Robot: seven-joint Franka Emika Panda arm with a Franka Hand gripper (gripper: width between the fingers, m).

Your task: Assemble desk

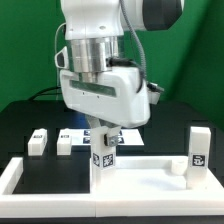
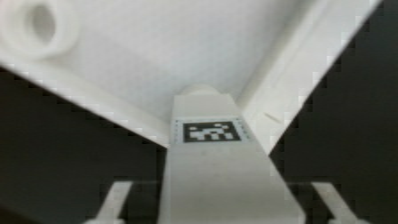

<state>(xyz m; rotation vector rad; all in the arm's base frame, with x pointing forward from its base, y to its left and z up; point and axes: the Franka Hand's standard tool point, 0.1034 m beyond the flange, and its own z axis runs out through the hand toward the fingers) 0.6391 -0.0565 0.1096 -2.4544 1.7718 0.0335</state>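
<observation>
Nearest the camera: a low white rail is seen running across the front of the black table, with one arm turned back at the exterior view's left. Just behind it the flat white tabletop is laid down, apparently against the rail.

The gripper is pointed straight down over the left part of the tabletop. It is clenched on a white held leg, which is kept upright with its tag toward the camera. The leg's lower end is at the tabletop surface; contact cannot be confirmed.

In the wrist view the held leg is seen clamped between the two fingers. The tabletop is visible beyond it, and a round hole is noted off to one side of the leg's tip.

A first loose leg and a second loose leg are set on the table at far left, slightly apart. A right leg is stood upright near the tabletop's right end. The marker board is partly seen behind the gripper.
</observation>
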